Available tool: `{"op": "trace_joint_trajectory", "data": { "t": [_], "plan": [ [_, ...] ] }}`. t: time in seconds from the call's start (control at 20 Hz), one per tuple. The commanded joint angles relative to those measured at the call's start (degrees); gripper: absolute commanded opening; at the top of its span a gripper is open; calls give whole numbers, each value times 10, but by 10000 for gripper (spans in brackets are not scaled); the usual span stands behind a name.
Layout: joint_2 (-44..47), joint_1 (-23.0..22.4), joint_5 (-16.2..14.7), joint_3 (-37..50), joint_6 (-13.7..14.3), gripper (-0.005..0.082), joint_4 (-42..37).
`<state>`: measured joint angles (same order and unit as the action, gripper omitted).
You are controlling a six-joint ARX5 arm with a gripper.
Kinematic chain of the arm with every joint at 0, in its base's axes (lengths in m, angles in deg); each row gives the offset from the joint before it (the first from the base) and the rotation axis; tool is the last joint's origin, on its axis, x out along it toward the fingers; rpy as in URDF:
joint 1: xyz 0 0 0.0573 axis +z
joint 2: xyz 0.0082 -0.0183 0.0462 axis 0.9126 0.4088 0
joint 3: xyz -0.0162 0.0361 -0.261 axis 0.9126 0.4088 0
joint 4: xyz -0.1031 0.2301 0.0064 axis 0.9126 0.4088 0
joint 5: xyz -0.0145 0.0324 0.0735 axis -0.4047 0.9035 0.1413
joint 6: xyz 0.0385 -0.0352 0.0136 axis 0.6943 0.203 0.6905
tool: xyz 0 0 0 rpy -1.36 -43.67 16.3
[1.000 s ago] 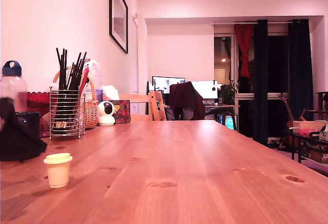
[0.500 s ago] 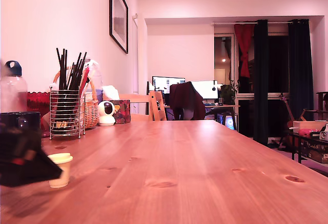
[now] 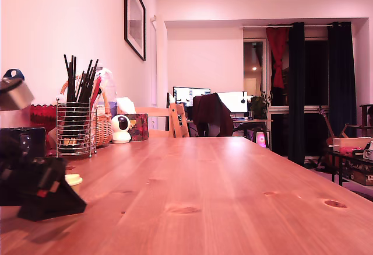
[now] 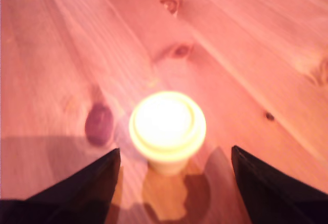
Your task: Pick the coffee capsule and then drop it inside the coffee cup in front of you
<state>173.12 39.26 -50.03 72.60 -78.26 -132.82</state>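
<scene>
Your gripper (image 4: 175,151) is spread wide and holds nothing. Its two dark fingers (image 4: 97,178) flank the coffee capsule (image 4: 167,124), and the wrist view shows a gap on each side. The capsule is pale yellow and stands upright, lid up, on the wooden table (image 3: 221,196). In the exterior view the gripper sits low at that view's far left, close to the tabletop; you cannot tell if it touches the wood. It covers most of the capsule there, with only a bit of lid rim showing on the exterior view's right of it. The coffee cup (image 3: 22,140), glossy black, stands just behind the gripper, farther from the camera, and its inside is not visible. Past it are a wire holder (image 3: 76,129) of dark sticks, a basket (image 3: 105,128) and a small white camera (image 3: 120,128). A bottle's blue cap (image 3: 13,74) peeks above a grey arm part (image 3: 14,94).
</scene>
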Motion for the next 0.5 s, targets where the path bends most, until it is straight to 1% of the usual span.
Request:
{"op": "trace_joint_trajectory", "data": {
  "t": [0.0,0.1,0.45],
  "plan": [
    [21,-1,-3,-7,6,624,-16],
    [32,-2,-15,-16,9,624,-16],
    [35,-2,-15,-25,9,623,-11]
  ]
}}
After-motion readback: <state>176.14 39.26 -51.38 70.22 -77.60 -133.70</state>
